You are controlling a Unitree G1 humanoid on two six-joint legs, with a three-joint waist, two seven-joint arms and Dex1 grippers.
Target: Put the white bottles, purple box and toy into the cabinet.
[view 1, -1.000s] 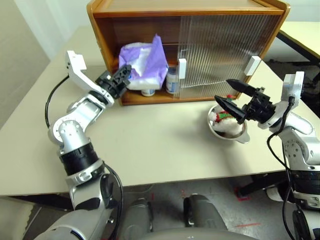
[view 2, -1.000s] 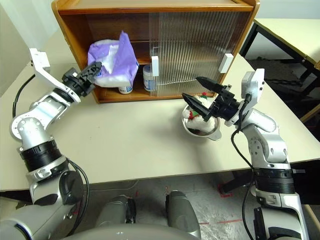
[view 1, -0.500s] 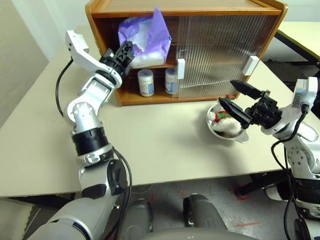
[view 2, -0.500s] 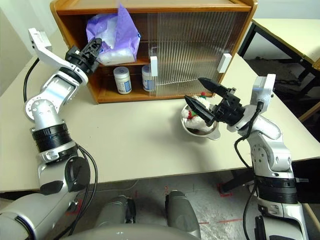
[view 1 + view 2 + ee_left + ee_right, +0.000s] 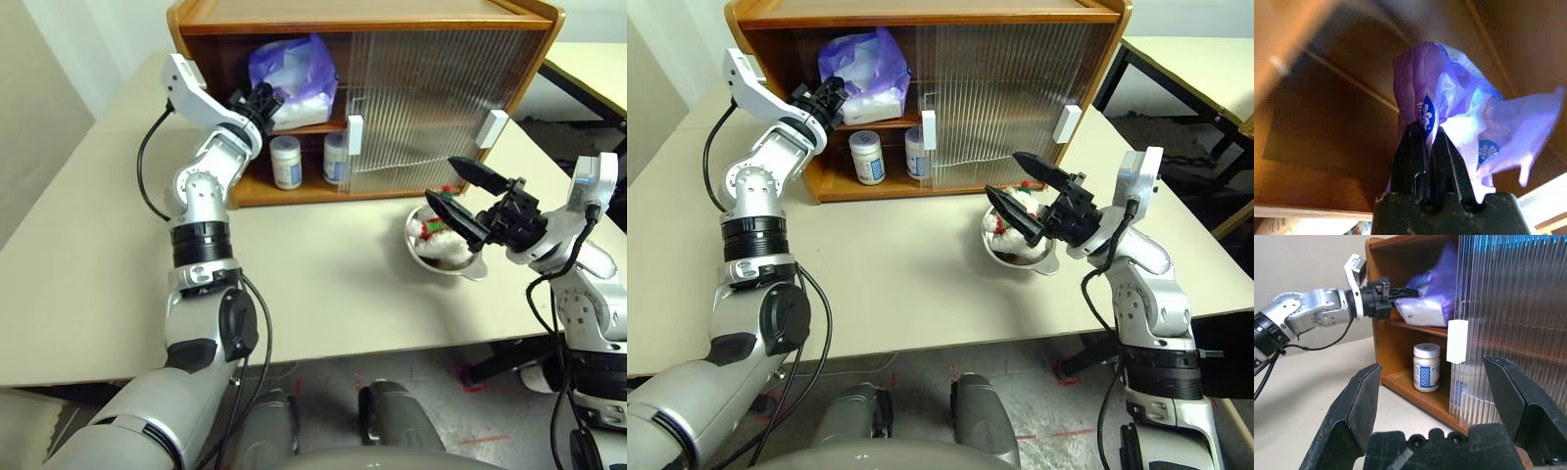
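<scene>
Your left end effector (image 5: pixel 263 102) is pinching the wrapper of the purple box (image 5: pixel 294 80), fingers pressed together on the film, and it has just carried the pack up from in front of the lower shelf onto the upper shelf of the cabinet (image 5: pixel 196 44). In the upper centre of the frame the box now sits inside the open left half, apparently resting on the shelf board, though you cannot confirm full contact from here.

That lift has uncovered the two bottles (image 5: pixel 286 162) on the lower shelf, just below the box, one partly behind the door's edge. So bottles look done, and the box is as good as placed once you let go.

Your right end effector (image 5: pixel 453 196) hangs with its fingers spread wide and empty at centre right, just above the steel bowl (image 5: pixel 471 267) on the worktop. The toy (image 5: pixel 438 241) lies in that bowl, not yet gripped.

Next, judge the release: open the left fingers gently so the soft wrapper does not drag back out.
</scene>
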